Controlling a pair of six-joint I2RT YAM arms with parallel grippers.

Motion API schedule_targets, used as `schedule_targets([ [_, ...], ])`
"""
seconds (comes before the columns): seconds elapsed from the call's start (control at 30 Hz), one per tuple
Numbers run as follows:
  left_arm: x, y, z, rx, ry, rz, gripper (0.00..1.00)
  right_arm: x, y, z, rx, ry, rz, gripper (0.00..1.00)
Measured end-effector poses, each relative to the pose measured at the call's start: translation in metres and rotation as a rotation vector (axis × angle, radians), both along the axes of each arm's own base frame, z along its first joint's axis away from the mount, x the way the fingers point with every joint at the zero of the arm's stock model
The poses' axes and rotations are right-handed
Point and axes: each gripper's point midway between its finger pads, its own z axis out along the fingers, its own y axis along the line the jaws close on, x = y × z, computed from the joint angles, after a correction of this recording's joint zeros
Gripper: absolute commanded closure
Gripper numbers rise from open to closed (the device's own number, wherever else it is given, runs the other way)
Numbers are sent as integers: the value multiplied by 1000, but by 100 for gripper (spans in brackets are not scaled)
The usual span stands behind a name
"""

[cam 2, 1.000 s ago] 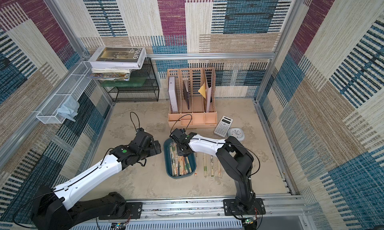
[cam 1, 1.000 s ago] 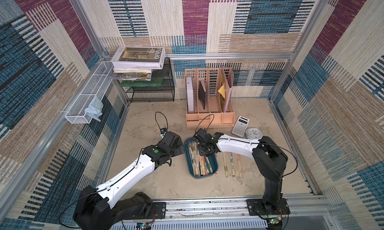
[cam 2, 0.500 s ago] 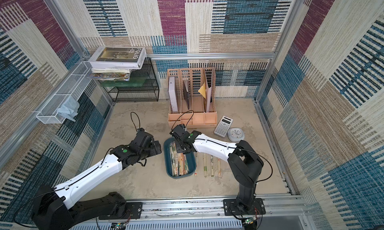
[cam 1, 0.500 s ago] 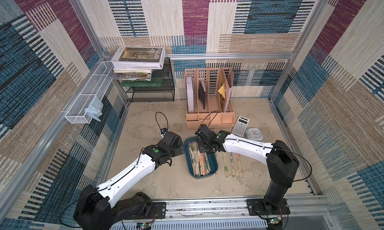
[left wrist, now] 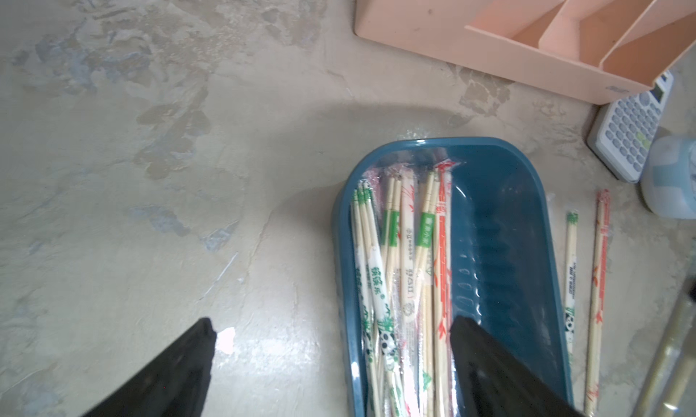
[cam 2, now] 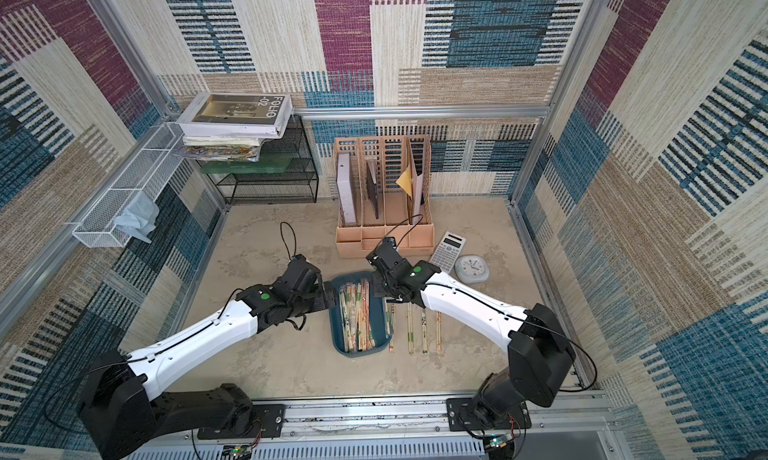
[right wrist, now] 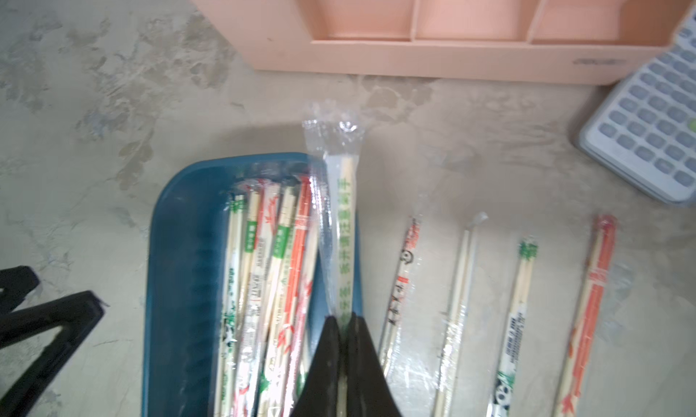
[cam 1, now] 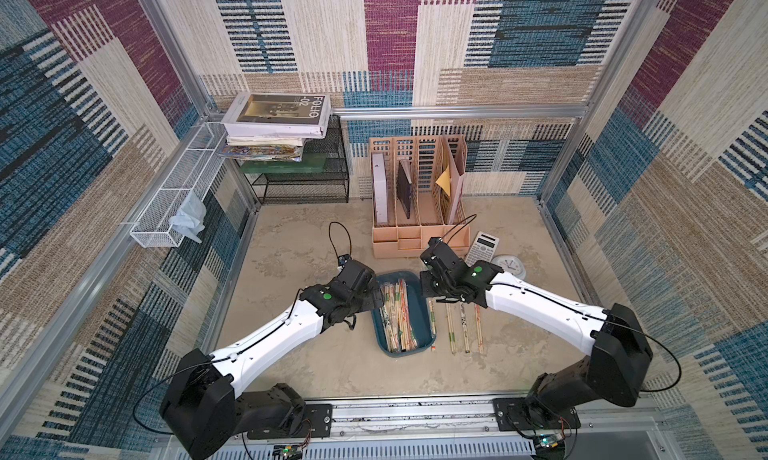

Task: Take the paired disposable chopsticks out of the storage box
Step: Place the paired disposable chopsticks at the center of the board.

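Teal-blue shallow plastic storage box (right wrist: 180,245) on the mottled counter (right wrist: 489,132) holds sleeved bamboo chopstick pairs (right wrist: 263,268); right gripper (right wrist: 341,321) pinches one green-printed pair (right wrist: 344,223) above its rim, left gripper (left wrist: 333,324) gapes wide astride the opposite rim.

White-and-black left arm (cam 1: 270,337) reaches forward and inward from its base, wrist pitched down. Left claw (left wrist: 333,326) is wide open, black fingers (left wrist: 180,370) spread far apart, gripping nothing. White-and-black right arm (cam 1: 540,308) mirrors it. Right claw (right wrist: 343,319) is pinched tight on one clear-sleeved green-print chopstick pair (right wrist: 341,215).
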Motion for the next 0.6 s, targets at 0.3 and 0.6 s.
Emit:
schedule_targets([
  [0.3,5,-13,9,-8,-19,-22,1,-12,-125,-37,-94,52,-238,97],
  [0.6,6,-9,13,1,-38,-14,1,-17,-189,-63,-245,104,-366,98],
])
